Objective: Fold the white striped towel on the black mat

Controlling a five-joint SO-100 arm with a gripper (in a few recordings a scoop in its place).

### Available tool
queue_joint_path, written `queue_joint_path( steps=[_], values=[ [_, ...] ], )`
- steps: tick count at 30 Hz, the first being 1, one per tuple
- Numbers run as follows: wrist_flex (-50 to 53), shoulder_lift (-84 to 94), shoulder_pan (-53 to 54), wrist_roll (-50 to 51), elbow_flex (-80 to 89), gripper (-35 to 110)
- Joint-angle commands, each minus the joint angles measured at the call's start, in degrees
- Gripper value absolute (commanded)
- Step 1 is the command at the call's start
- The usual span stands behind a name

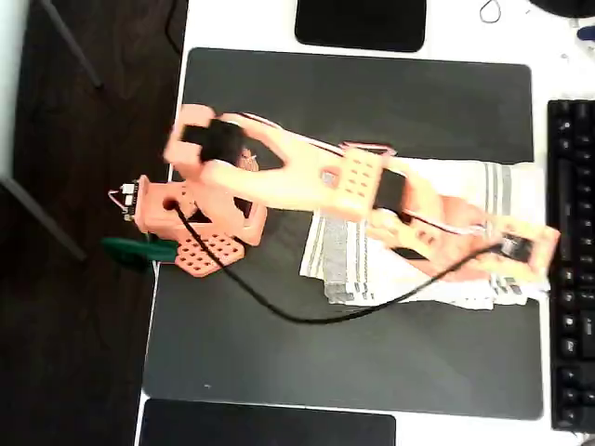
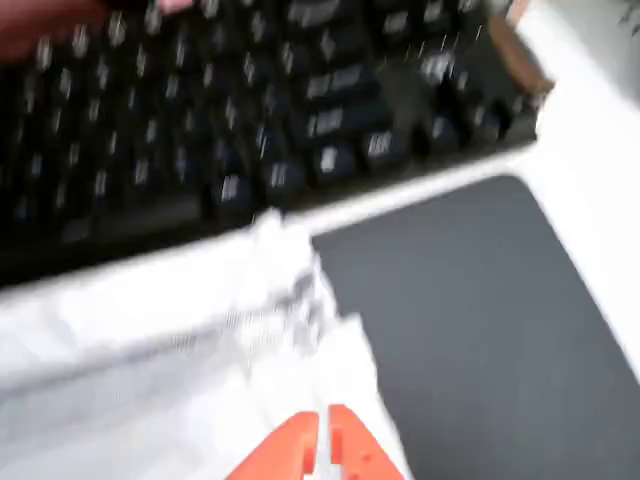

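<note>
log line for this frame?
tool: shut on nothing, above white striped towel | towel: partly folded on black mat | near keyboard

Overhead looks straight down; wrist close, both share keyboard (image 1: 569, 260).

White striped towel (image 1: 346, 260): cream cloth with grey stripe groups, rumpled and partly doubled over, lying right of centre in the overhead view, reaching the right edge of the black mat (image 1: 353, 102). Mat: large, matte, rounded corners, flat across mid-frame
</note>
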Motion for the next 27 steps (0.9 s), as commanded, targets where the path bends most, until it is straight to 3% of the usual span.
queue_joint_path(
  steps=[1, 12, 27],
  values=[
    [0.7, 9.93, -1.67, -1.05, 9.4, 0],
    [5.01, 35.24, -7.21, -1.67, 33.22, 0],
    [24.35, 63.28, -13.27, -1.49, 46.76, 0]
  ],
)
